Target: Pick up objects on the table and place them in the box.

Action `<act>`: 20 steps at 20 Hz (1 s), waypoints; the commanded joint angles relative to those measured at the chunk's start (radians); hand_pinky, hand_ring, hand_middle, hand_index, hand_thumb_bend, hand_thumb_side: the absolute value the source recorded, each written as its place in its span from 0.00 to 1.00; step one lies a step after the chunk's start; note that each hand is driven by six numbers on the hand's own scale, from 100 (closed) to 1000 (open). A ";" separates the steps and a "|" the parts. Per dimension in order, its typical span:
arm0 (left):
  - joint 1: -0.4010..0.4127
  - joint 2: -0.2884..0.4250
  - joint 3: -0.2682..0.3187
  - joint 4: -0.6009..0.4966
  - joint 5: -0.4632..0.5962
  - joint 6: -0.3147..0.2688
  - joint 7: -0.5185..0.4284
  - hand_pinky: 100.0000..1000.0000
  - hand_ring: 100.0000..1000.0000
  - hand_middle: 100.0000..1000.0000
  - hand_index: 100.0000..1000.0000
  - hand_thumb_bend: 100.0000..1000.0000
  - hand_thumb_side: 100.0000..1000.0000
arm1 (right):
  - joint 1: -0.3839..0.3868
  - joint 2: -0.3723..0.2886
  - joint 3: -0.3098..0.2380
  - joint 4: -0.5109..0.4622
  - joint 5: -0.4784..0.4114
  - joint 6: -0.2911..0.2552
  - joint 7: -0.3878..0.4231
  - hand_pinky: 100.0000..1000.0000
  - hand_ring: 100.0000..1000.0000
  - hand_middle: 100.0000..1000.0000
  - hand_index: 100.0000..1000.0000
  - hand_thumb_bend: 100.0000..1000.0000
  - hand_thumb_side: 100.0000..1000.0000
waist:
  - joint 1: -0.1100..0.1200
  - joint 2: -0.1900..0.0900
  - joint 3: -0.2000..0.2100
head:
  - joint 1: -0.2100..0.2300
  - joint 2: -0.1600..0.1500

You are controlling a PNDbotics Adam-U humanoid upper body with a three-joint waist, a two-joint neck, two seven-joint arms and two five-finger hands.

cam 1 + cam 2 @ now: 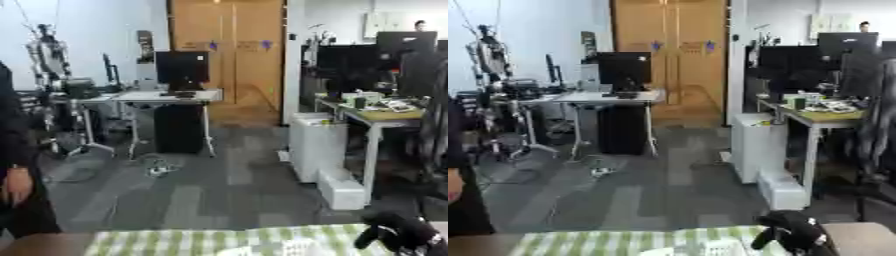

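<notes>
Only the right robot hand (794, 234) showing, at the table (175, 242) far edge, lower right, fingers too dark to tell whether released or clenched, only the box's far rim visible, no objects, so direction to them not tellable, left out of view

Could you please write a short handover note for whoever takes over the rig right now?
Right hand: raised at the table's far edge, fingers curled downward; no object visible in them.
Left hand: not in view.
Head camera looks out across the room, so only a strip of the green checked tablecloth shows.
Box: only its far rim in view; objects: out of view; progress cannot be judged.
Next: tilt the head down and locate them.
</notes>
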 commanded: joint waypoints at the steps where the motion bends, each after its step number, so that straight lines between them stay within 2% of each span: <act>1: -0.010 0.016 0.010 -0.016 0.000 -0.002 0.001 0.63 0.44 0.65 0.83 0.00 0.85 | -0.009 -0.013 -0.008 -0.013 -0.003 -0.009 -0.007 0.31 0.57 0.59 0.70 0.00 0.90 | 0.001 -0.010 0.001 | 0.011 -0.008; 7: -0.010 0.016 0.011 -0.016 0.001 -0.002 0.005 0.63 0.44 0.65 0.83 0.00 0.85 | -0.008 -0.013 -0.007 -0.013 -0.003 -0.008 -0.007 0.31 0.57 0.59 0.70 0.00 0.90 | 0.000 -0.009 0.002 | 0.014 0.004; 10: -0.008 0.016 0.015 -0.016 0.001 -0.005 0.020 0.63 0.45 0.66 0.85 0.00 0.85 | -0.008 -0.013 -0.008 -0.013 -0.003 -0.008 -0.007 0.31 0.57 0.59 0.70 0.00 0.90 | 0.000 -0.010 0.002 | 0.022 0.032; 12: -0.006 0.016 0.018 -0.016 -0.004 -0.008 0.039 0.64 0.45 0.68 0.88 0.00 0.84 | -0.008 -0.013 -0.009 -0.013 -0.003 -0.007 -0.008 0.31 0.57 0.59 0.70 0.00 0.90 | 0.001 -0.011 0.003 | 0.052 0.084; 15: -0.002 0.017 0.023 -0.016 -0.024 -0.002 0.091 0.63 0.45 0.68 0.94 0.00 0.85 | -0.008 -0.014 -0.010 -0.013 -0.003 -0.006 -0.009 0.31 0.57 0.59 0.70 0.00 0.90 | 0.003 -0.014 0.005 | 0.125 0.200; 17: 0.001 0.019 0.031 -0.016 -0.058 0.005 0.140 0.63 0.45 0.69 0.97 0.00 0.85 | -0.007 -0.014 -0.011 -0.013 -0.003 -0.005 -0.011 0.31 0.57 0.59 0.70 0.00 0.91 | 0.005 -0.015 0.008 | 0.157 0.275; 20: 0.001 0.024 0.046 -0.016 -0.165 0.008 0.229 0.66 0.47 0.72 0.99 0.00 0.84 | -0.006 -0.014 -0.011 -0.013 -0.003 -0.002 -0.011 0.31 0.57 0.59 0.70 0.00 0.90 | 0.007 -0.016 0.008 | 0.169 0.350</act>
